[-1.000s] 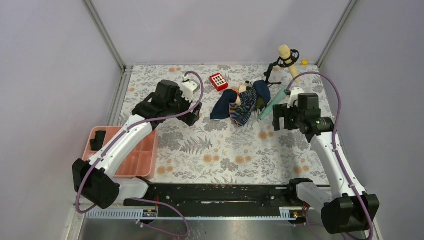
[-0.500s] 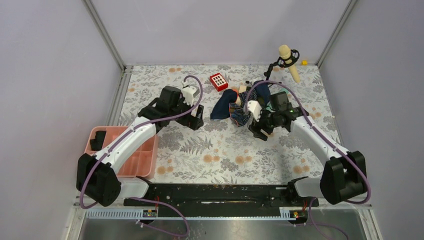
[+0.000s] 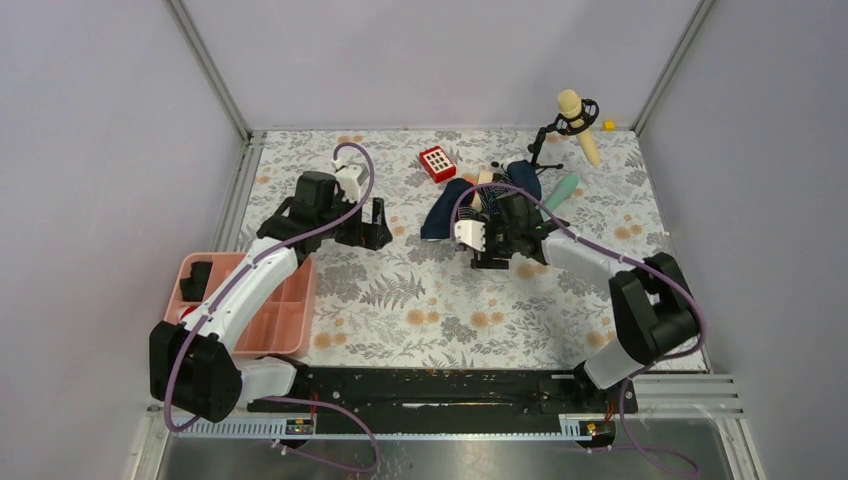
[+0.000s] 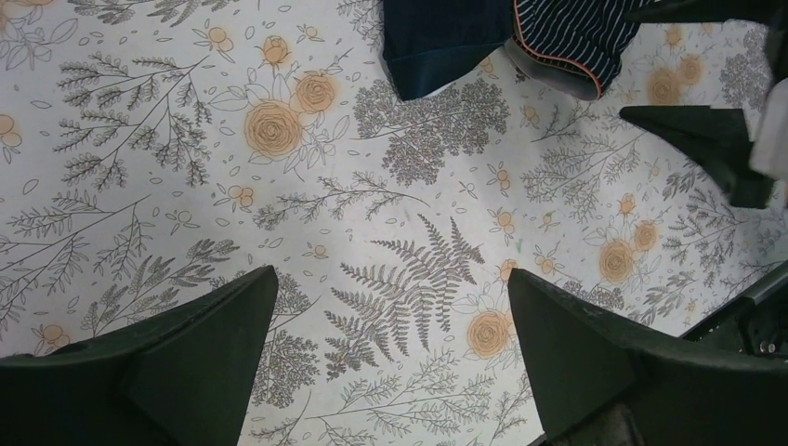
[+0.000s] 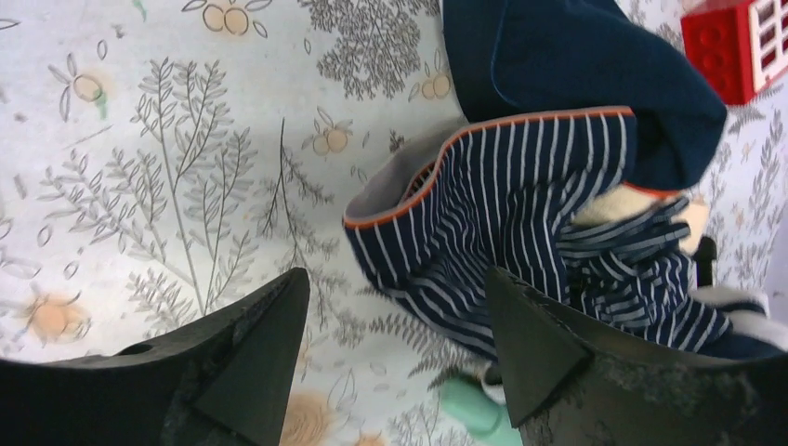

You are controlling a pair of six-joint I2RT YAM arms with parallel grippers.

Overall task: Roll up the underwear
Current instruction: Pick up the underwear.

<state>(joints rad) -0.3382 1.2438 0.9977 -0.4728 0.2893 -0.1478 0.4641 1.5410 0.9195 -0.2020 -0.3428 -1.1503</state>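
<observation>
The underwear, navy with thin pale stripes and an orange-edged hem, lies crumpled on the floral table. In the top view the underwear sits back of centre, partly hidden under my right arm. My right gripper is open just above the table, over the underwear's near hem; it also shows in the top view. My left gripper is open and empty over bare table, left of the cloth pile in the top view. A corner of the underwear shows at the top of the left wrist view.
A plain navy cloth lies against the underwear's left side. A teal tube lies at its right. A red block and a microphone on a stand are at the back. A pink tray is front left.
My right arm has swung left from the table's right side to above the underwear's near edge. My left gripper has drawn back a little to the left.
</observation>
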